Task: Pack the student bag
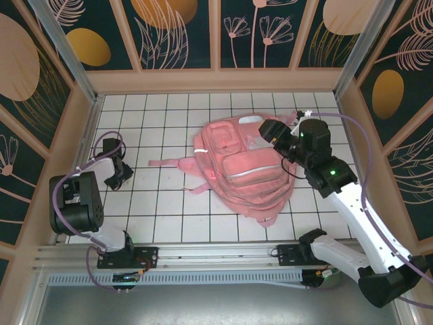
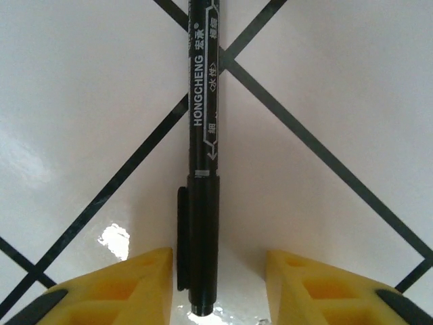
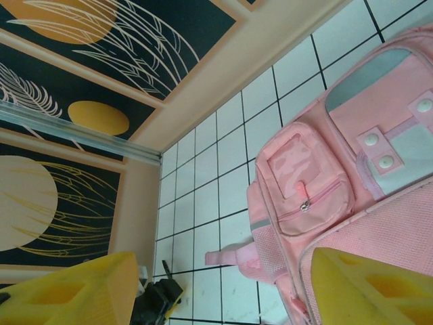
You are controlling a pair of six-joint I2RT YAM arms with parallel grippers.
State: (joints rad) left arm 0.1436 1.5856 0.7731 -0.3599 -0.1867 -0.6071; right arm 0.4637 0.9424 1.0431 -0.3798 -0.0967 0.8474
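You've barely started: the student bag (image 1: 247, 172) lies on the tabletop (image 1: 169, 223), nearer its right edge. Your left gripper (image 2: 218, 288) straddles a pen (image 2: 203, 135) by the left edge, not yet pinching; your right gripper (image 3: 220, 291) gapes over the bag.

pen (image 2: 201, 135): top end cut off | student bag (image 3: 304, 177): cropped right

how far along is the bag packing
Early. Done: nothing visibly packed; the student bag lies on the table, its front pocket zipped. In hand: the left gripper, open, straddles a black marker flat on the table; the right gripper is open over the bag. Remaining: grasp the marker, open the bag, load it.
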